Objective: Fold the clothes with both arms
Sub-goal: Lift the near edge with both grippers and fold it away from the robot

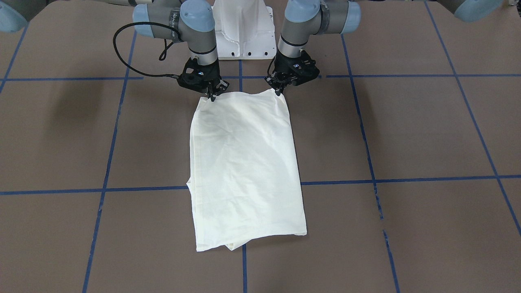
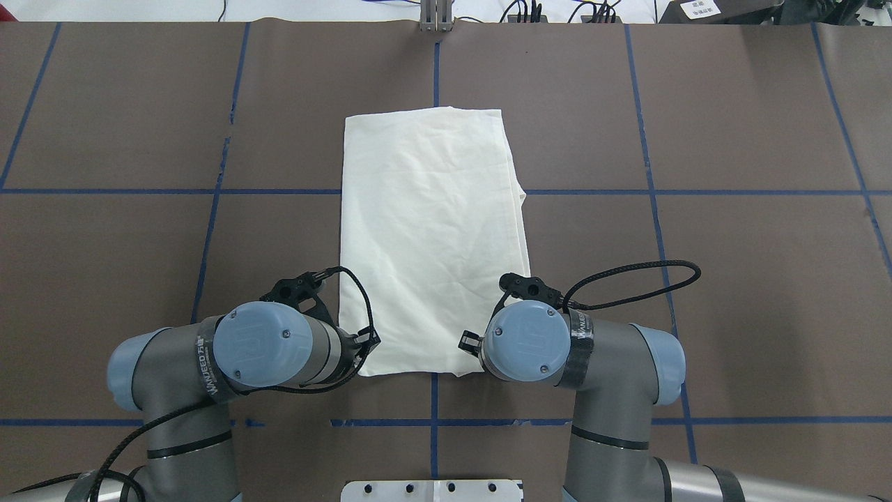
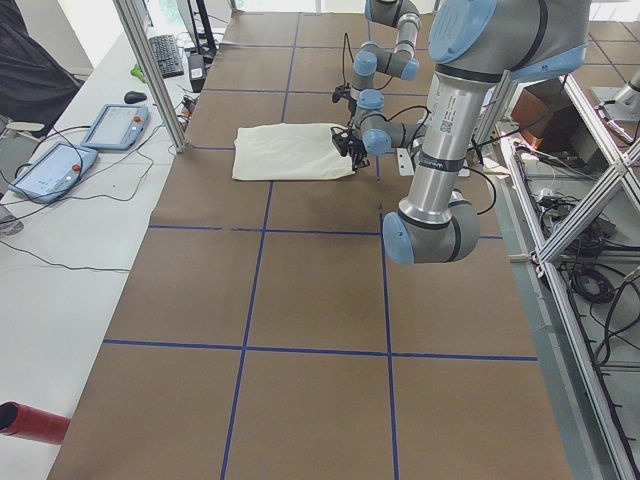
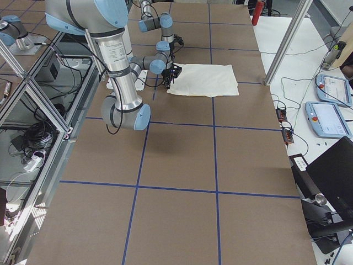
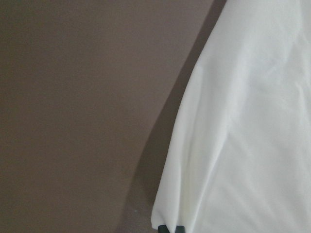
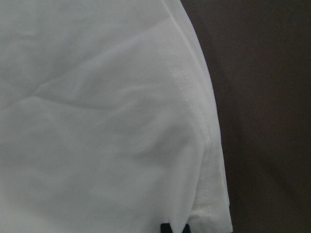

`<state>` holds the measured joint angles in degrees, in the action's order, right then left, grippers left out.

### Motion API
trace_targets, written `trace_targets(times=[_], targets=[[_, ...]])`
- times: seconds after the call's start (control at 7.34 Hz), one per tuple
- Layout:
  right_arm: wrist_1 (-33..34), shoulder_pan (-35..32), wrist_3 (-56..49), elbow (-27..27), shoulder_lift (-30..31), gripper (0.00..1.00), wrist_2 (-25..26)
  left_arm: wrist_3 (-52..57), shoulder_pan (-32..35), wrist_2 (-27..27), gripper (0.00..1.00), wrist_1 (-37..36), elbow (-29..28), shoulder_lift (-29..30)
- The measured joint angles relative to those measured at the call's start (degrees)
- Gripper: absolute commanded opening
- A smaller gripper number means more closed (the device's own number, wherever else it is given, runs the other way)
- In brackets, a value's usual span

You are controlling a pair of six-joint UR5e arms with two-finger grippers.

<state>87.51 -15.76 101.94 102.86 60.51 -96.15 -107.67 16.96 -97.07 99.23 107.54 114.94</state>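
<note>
The cream T-shirt [image 1: 244, 162] lies folded into a long rectangle on the brown table, plain side up; no print shows. It also shows in the overhead view [image 2: 432, 237]. My left gripper [image 1: 279, 92] is shut on the shirt's near corner on my left, which rises slightly into it; its fingertips show pinched at the cloth edge in the left wrist view [image 5: 171, 229]. My right gripper [image 1: 212, 97] is shut on the other near corner, seen at the hem in the right wrist view [image 6: 173, 228]. In the overhead view both wrists hide the grippers.
The white pedestal base [image 1: 243, 36] stands just behind the two grippers. Blue tape lines [image 1: 346, 182] grid the brown table. A black cable loop [image 2: 627, 286] hangs off my right wrist. Teach pendants [image 3: 60, 165] lie beyond the far table edge.
</note>
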Motion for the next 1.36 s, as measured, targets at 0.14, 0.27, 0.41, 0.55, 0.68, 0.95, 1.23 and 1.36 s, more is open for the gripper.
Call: trace_targets(times=[0.14, 0.27, 0.41, 0.55, 0.68, 0.95, 1.23, 1.36], targets=[[-0.90, -0.03, 0.56, 0.16, 0.02, 0.00, -0.02, 0.00, 0.00, -0.09, 0.00, -0.04, 0.28, -0.10], [-1.39, -0.05, 1.43, 0.65, 0.18, 0.00, -0.16, 0.00, -0.05, -0.17, 0.00, -0.13, 1.37, -0.40], [-1.56, -0.05, 1.74, 1.82, 0.58, 0.00, -0.49, 0.00, -0.21, -0.18, 0.00, -0.23, 3.12, -0.95], [-1.61, 0.18, 1.76, 4.03, 1.57, 0.00, -0.81, 0.00, -0.77, -0.16, 0.00, -0.30, 4.97, -1.64], [-1.62, 1.07, 1.74, 7.71, 3.56, 0.00, -0.95, 0.00, -2.03, -0.13, 0.00, -0.33, 6.90, -2.41], [-1.43, 3.88, 1.92, 15.21, 7.21, 0.00, -0.97, 0.00, -5.70, -0.03, 0.00, -2.49, 12.46, -4.22], [-1.44, 5.31, 2.03, 17.35, 8.09, 0.00, -0.95, 0.00, -8.09, -0.13, 0.00, -8.02, 18.08, -4.68], [-1.56, 5.01, 1.87, 17.26, 7.96, 0.00, -0.86, 0.38, -8.56, -0.23, 0.00, -9.00, 18.18, -4.38]])
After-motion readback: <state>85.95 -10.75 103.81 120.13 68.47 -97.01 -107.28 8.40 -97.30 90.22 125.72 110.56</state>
